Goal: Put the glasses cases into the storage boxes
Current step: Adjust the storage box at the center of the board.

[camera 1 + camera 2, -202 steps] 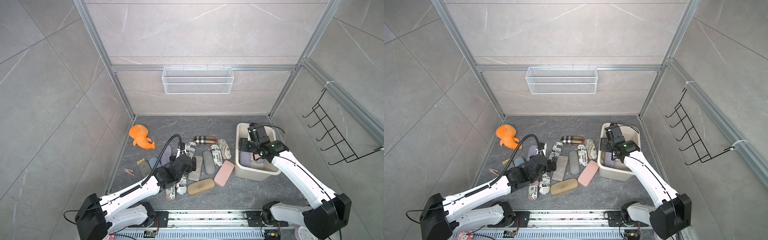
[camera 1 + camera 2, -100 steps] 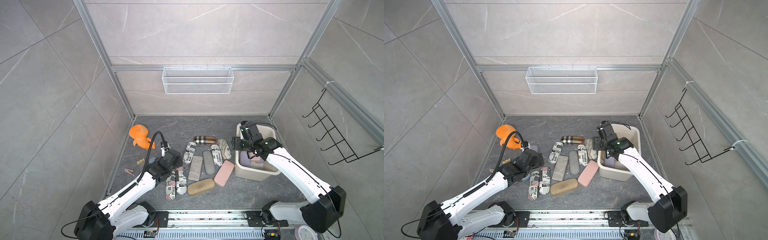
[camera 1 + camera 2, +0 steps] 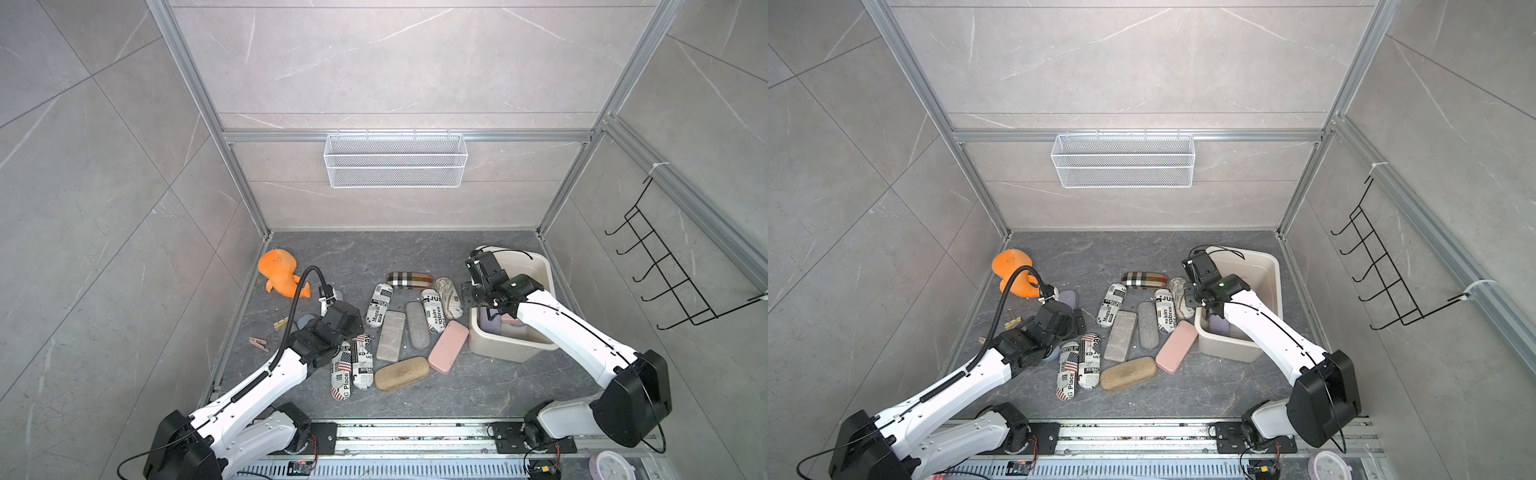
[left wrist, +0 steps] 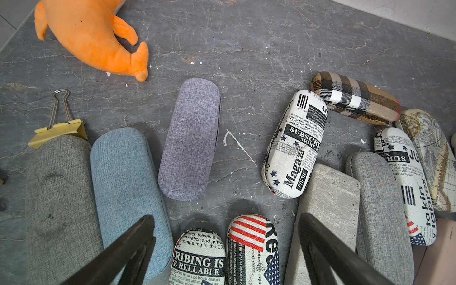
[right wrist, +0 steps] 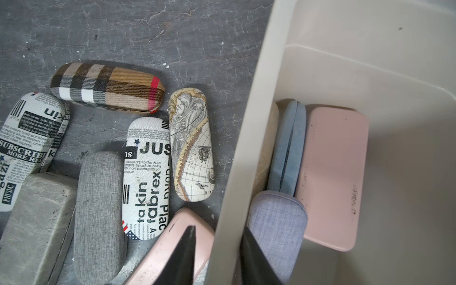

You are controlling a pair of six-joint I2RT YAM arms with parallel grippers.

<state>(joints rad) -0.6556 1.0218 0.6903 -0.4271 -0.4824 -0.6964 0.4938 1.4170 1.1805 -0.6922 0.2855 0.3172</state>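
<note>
Right gripper (image 5: 219, 228) has shifted astride the storage box (image 5: 257, 98) wall, pinch indeterminate; left gripper (image 4: 225, 216) spread, I judge the lilac case (image 4: 190, 138) stiff, light, graspable across its width.

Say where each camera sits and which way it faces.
Top views: high over the arm bases, facing down and forward; left arm and right arm show.
Left wrist: low, facing down at the brown plaid fabric glasses case; open left gripper shows.
Right wrist: low, facing down over the cream-beige plastic tub; right gripper shows.
Shared: all show that case.
</note>
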